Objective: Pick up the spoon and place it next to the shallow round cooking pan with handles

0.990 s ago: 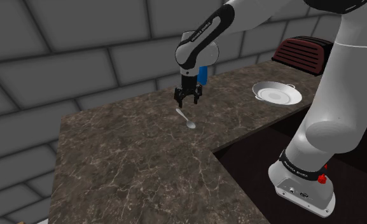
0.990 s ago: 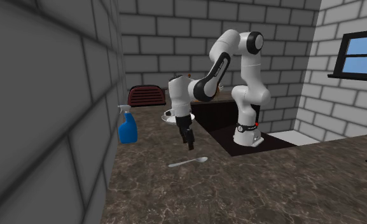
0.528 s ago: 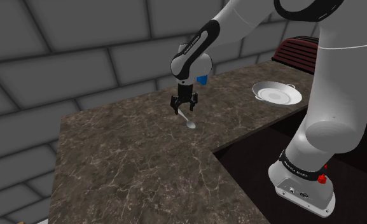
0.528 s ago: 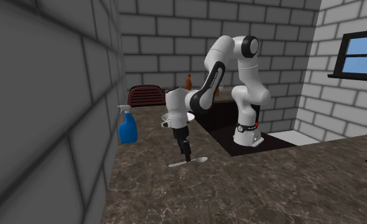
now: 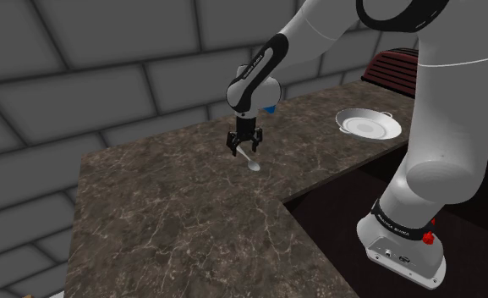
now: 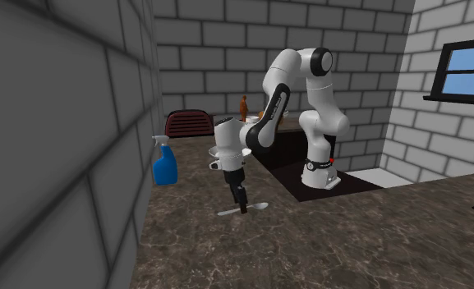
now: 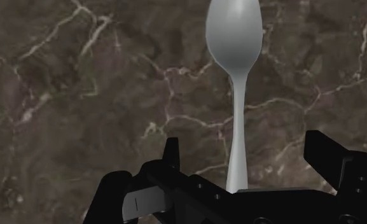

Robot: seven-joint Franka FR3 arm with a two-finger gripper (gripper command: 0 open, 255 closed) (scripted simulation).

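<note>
A silver spoon point(image 5: 253, 165) lies flat on the dark marbled counter point(image 5: 183, 229), bowl toward the counter's near edge. My black gripper point(image 5: 242, 150) hangs straight down over its handle, fingertips close to the surface. Seen from the wrist, the spoon point(image 7: 238, 76) runs between the open fingers point(image 7: 170, 153), and neither finger touches the handle. From the second exterior view the gripper point(image 6: 242, 205) stands at the middle of the spoon point(image 6: 260, 206). The shallow white pan with two small handles point(image 5: 368, 126) rests on the counter well to the shoulder view's right.
A blue spray bottle point(image 6: 163, 164) stands by the brick wall behind the arm. A dark red toaster point(image 5: 400, 71) sits past the pan. An orange bottle point(image 6: 244, 105) is farther back. The counter has an inner corner near the robot's stand point(image 5: 403, 250).
The gripper has come down from above the spoon to just over the counter, straddling the handle. Its fingers have stayed open and the spoon has not moved.
</note>
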